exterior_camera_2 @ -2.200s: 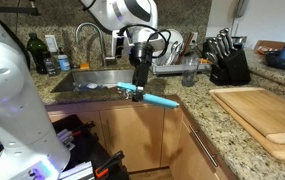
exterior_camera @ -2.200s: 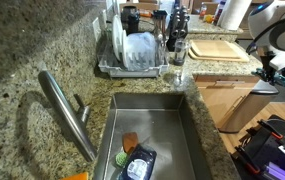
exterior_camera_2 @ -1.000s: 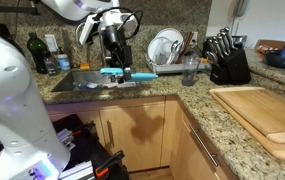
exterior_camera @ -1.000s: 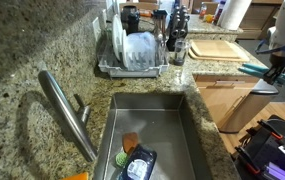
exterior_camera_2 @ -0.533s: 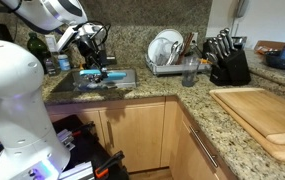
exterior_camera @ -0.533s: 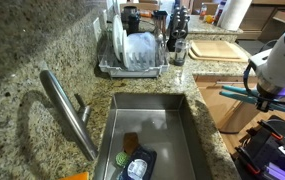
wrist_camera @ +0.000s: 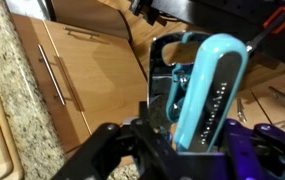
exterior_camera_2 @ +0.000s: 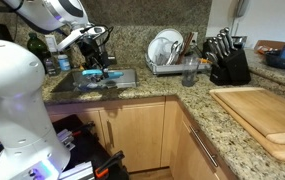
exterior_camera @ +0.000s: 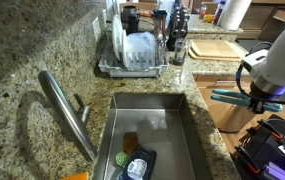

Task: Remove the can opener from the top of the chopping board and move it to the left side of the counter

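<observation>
My gripper (exterior_camera: pixel 250 97) is shut on the can opener (exterior_camera: pixel 228 97), whose teal-blue handles stick out sideways. I hold it in the air just off the counter's (exterior_camera: pixel 42 45) front edge, level with the sink. It also shows in an exterior view (exterior_camera_2: pixel 102 72), under the gripper (exterior_camera_2: pixel 97 66). In the wrist view a teal handle (wrist_camera: pixel 208 88) stands up between my dark fingers (wrist_camera: pixel 182 135). The chopping board (exterior_camera: pixel 218 48) lies bare on the counter (exterior_camera_2: pixel 177 95) and shows large in an exterior view (exterior_camera_2: pixel 264 115).
The steel sink (exterior_camera: pixel 152 125) holds a dark blue labelled item (exterior_camera: pixel 137 165) and a sponge; the faucet (exterior_camera: pixel 67 110) arches over it. A dish rack with plates (exterior_camera_2: pixel 168 50), a glass (exterior_camera_2: pixel 190 72), a knife block (exterior_camera_2: pixel 227 60) and bottles (exterior_camera_2: pixel 37 50) stand on the counter.
The arm has carried the can opener away from the chopping board, along the counter's front to the sink. In the last half second it kept moving.
</observation>
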Robot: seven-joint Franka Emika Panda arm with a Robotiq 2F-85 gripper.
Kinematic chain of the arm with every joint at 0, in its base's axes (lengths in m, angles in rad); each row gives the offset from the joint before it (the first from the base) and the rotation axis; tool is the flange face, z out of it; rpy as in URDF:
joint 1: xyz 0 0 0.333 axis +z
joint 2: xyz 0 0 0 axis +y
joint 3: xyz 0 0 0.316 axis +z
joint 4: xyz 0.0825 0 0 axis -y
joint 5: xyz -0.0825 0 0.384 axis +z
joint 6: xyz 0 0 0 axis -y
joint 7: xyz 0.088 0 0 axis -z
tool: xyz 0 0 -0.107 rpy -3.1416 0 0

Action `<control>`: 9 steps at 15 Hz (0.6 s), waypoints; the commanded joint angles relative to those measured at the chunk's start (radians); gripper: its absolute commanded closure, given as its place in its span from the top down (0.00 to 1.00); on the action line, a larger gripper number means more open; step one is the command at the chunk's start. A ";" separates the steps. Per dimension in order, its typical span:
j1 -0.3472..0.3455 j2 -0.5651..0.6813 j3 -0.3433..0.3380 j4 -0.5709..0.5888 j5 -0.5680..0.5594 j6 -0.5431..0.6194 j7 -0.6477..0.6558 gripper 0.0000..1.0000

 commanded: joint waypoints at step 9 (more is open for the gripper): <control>-0.017 0.110 -0.129 0.000 0.018 0.372 -0.361 0.53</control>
